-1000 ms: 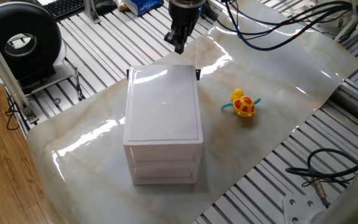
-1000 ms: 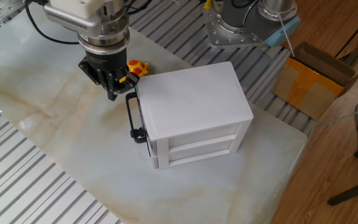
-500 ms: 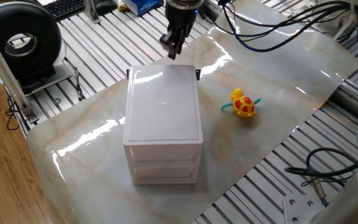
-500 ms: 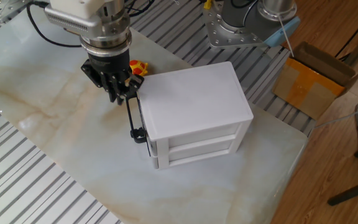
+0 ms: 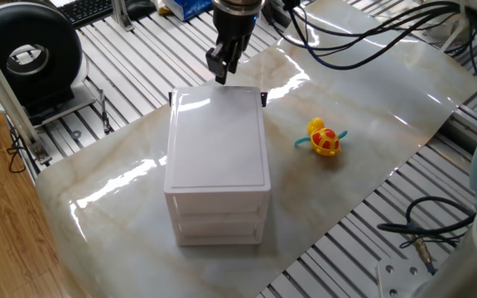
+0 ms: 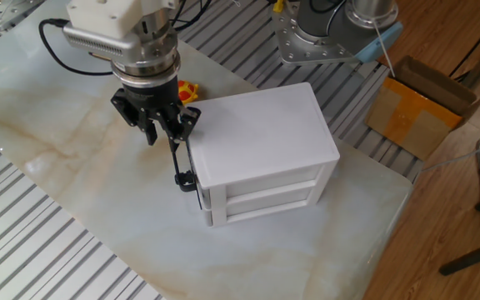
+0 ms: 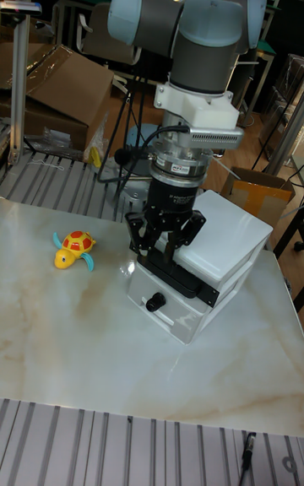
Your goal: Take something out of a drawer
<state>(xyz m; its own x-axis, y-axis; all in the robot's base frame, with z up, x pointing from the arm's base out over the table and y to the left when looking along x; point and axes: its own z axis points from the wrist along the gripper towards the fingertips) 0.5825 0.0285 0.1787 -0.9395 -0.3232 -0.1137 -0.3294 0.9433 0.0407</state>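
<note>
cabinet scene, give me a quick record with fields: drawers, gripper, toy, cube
cabinet: white two-drawer cabinet on the marble-look table
top drawer: top drawer looks closed or nearly so, a long black handle on its front
lower drawer: closed
gripper: gripper open, at the top drawer's front edge, holding nothing
toy: yellow-and-red toy with teal limbs lies on the table, apart from the cabinet
cube: none visible in any view
task state: nothing taken out yet
</note>
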